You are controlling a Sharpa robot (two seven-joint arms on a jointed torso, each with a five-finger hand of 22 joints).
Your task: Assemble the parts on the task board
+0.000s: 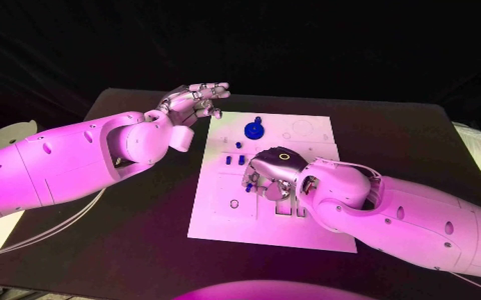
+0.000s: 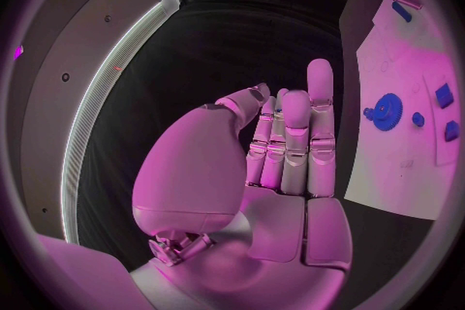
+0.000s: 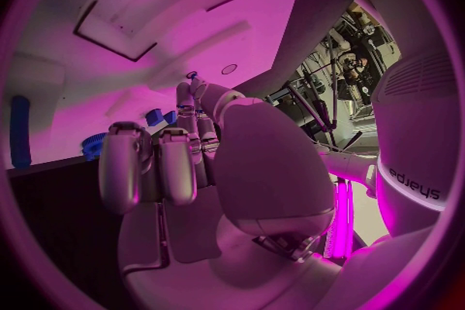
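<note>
— Silver fingers of the left hand (image 1: pixel 193 101) stand nearly straight and close together, holding nothing, above the black table (image 1: pixel 150 244) just off the task board (image 1: pixel 226 223)'s far left corner.

— And the right hand (image 1: pixel 270 173)?

— Palm down over the board's middle, fingers bent toward it; whether it grips a part, I cannot tell.

— The parts?

— A blue gear (image 1: pixel 254 130) lies near the far edge, small blue pieces (image 1: pixel 235 160) between it and the right hand.
</note>
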